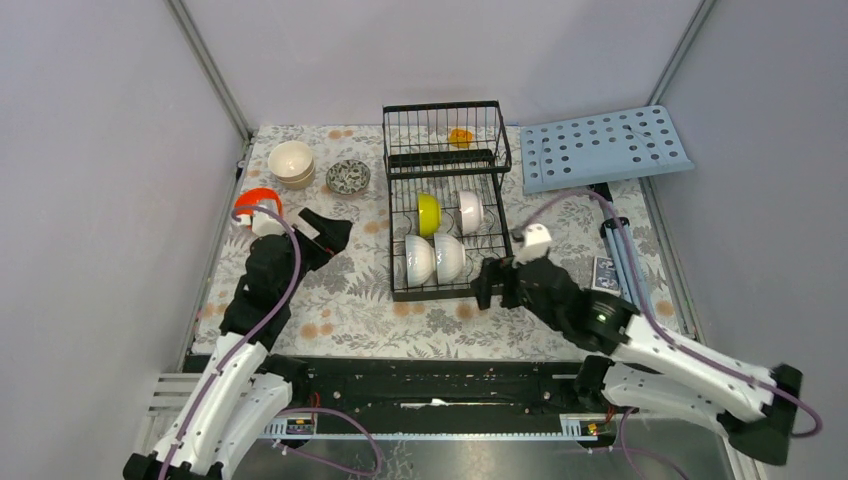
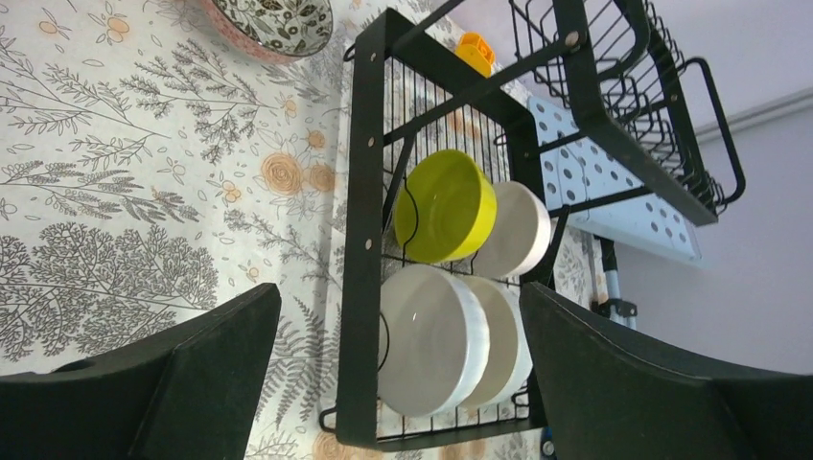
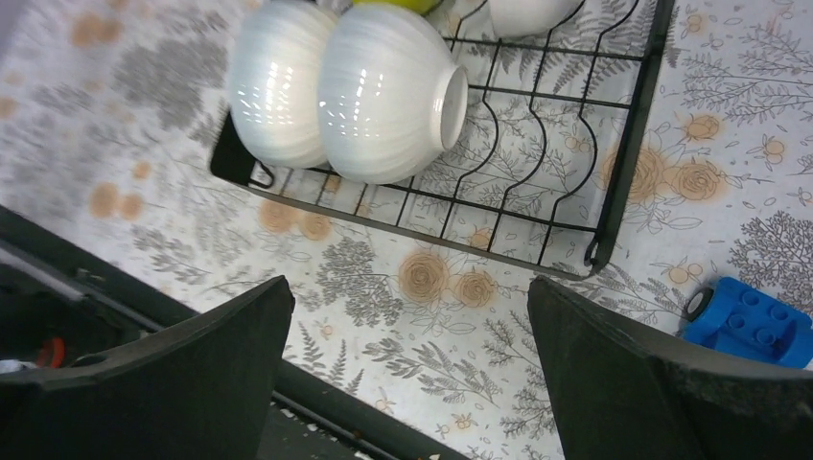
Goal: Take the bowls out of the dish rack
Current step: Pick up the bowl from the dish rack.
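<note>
Plain pale grey walls (image 1: 90,150) close in three sides. Lighting is even, with no hard shadows. Aluminium corner posts (image 1: 210,70) rise at back left and back right. The tablecloth (image 1: 330,290) is white, printed with grey ferns and orange flowers.

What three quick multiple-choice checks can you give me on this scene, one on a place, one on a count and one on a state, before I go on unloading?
1. Where is the patterned bowl?
A. on the tablecloth, left of the dish rack
B. on the rack's flat base
C. in a gripper

2. How many bowls stand on the rack's flat base?
A. two
B. four
C. six

3. How are the left gripper and right gripper?
A. both open and empty
B. left shut on a bowl
C. right shut on a bowl

Answers:
1 A: it sits on the cloth beside the stacked cream bowls.
2 B: one yellow-green bowl and three white bowls.
3 A: both wrist views show spread fingers gripping nothing.
</note>
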Robot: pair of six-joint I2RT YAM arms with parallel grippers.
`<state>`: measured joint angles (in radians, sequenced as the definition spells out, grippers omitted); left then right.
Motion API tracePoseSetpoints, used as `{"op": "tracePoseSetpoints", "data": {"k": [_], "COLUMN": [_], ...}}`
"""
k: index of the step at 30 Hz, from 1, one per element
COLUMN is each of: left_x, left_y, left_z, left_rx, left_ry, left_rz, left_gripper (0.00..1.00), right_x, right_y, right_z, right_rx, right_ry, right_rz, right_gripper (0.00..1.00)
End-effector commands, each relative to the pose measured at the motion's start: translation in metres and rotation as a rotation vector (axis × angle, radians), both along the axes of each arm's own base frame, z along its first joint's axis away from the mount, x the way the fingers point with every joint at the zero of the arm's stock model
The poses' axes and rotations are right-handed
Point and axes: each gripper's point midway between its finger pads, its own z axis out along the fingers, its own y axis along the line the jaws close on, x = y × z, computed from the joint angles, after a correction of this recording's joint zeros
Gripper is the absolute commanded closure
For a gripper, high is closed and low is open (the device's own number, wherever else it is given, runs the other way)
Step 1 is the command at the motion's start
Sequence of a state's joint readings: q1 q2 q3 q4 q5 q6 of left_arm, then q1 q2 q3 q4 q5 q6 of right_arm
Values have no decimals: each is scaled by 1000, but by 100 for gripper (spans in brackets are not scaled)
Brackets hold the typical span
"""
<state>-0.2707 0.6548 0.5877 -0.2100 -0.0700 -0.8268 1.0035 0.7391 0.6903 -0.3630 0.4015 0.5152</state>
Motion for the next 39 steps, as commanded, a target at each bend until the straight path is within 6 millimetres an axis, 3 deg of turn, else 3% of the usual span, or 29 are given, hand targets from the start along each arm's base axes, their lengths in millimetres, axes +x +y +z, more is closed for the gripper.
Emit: {"op": "tracePoseSetpoints", "data": {"k": [1, 7, 12, 20, 39], "left_x": [-10, -19, -23, -23, -23], "left_y": [-11, -18, -24, -22, -26], "left_z": [-1, -21, -24, -29, -35], "left_rx": [40, 41, 31, 33, 25], "left_ry": [-42, -13, -9, 10, 24], "left_rz": [-104, -160, -195, -182, -201], "left_gripper": [1, 1, 1, 1, 1], "right_x": [15, 43, 63, 91, 107], "right_y": [31, 67, 82, 83, 84], "right_z": [0, -4, -19, -36, -68], "right_rx": [-78, -152, -216, -177, -223], "right_ry": [-4, 20, 36, 82, 161], "right_rz": [61, 53, 23, 37, 51], "right_gripper": [0, 0, 0, 0, 0]}}
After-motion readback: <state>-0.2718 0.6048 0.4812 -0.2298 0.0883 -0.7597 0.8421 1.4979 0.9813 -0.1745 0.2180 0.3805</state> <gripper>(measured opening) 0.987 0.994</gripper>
